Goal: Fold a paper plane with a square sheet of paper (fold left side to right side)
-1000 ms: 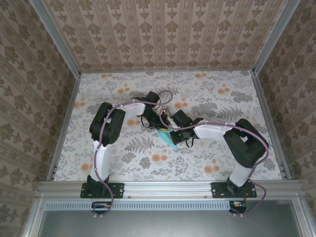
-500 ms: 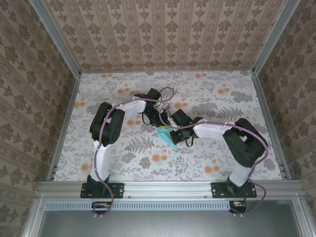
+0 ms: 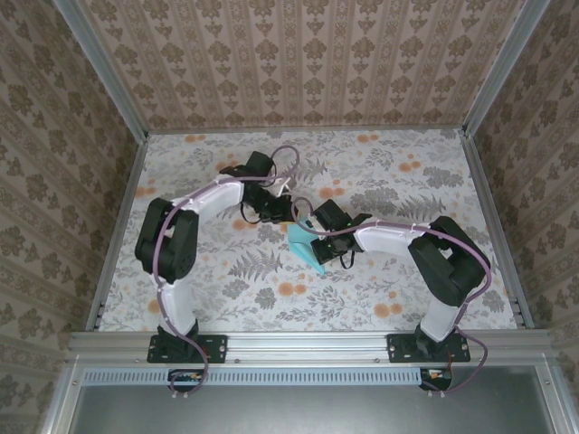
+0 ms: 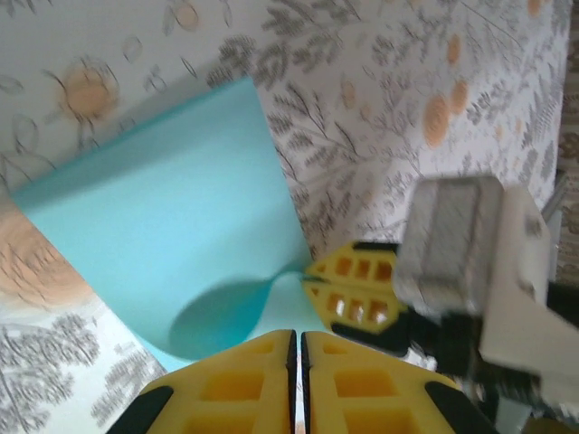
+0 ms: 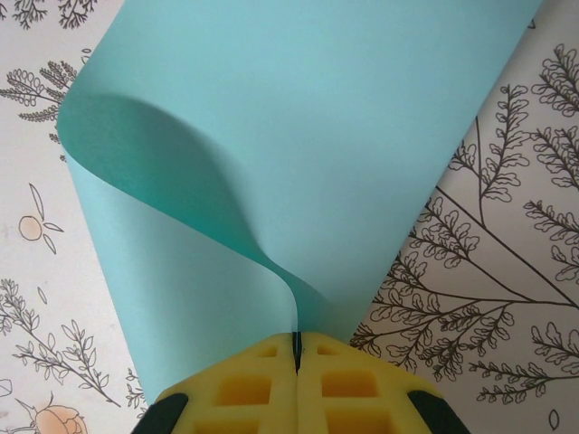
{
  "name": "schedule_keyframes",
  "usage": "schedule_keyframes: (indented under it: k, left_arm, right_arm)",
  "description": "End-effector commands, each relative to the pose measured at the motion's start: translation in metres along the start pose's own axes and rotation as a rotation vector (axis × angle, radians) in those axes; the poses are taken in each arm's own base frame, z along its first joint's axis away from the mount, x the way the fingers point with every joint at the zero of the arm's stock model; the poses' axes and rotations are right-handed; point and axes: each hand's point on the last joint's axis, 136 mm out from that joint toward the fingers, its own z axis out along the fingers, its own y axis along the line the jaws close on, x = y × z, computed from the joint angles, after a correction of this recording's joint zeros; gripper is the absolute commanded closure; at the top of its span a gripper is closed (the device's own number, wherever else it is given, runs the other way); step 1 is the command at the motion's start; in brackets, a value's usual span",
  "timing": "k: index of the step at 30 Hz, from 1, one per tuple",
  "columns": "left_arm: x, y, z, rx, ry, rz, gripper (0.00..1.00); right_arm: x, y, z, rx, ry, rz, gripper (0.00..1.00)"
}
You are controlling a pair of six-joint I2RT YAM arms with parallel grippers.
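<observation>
Matt, smooth square sheet of paper (image 5: 298, 108); matt table (image 5: 507, 271).

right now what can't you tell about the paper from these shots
Top view: much of the paper sits under the right gripper; creases are too small to see.
Left wrist view: blurred; the left gripper covers the paper's near edge, so contact is unclear.
Right wrist view: the paper's far edge is cut off by the frame top; its curl hides what lies beneath.

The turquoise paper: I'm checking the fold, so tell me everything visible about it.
The square sheet of paper is thin, plain light turquoise and unprinted. It is curled over in a soft roll, not creased flat, and its lifted flap is pinched edge-on in the shut right gripper. Its lower layer lies on the floral table, near the centre.
</observation>
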Motion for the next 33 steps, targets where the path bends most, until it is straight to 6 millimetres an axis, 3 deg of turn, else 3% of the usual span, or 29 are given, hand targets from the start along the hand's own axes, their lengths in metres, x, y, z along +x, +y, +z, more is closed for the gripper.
schedule_keyframes:
  k: [1,9,22,33]
  left_arm:
    - [0.013,-0.011,0.002,0.069,-0.001,0.002,0.88]
    - [0.035,-0.014,0.026,0.094,0.052,-0.007,0.89]
    - [0.052,0.005,0.056,0.063,0.114,-0.035,0.89]
    - [0.065,0.025,0.069,0.011,0.142,-0.060,0.90]
  right_arm:
    - [0.037,-0.003,0.012,0.009,0.152,-0.002,1.00]
    - [0.036,-0.002,0.012,0.009,0.156,-0.008,1.00]
    - [0.040,-0.002,0.014,0.014,0.173,-0.008,1.00]
    - [0.042,-0.002,0.015,0.015,0.181,-0.010,1.00]
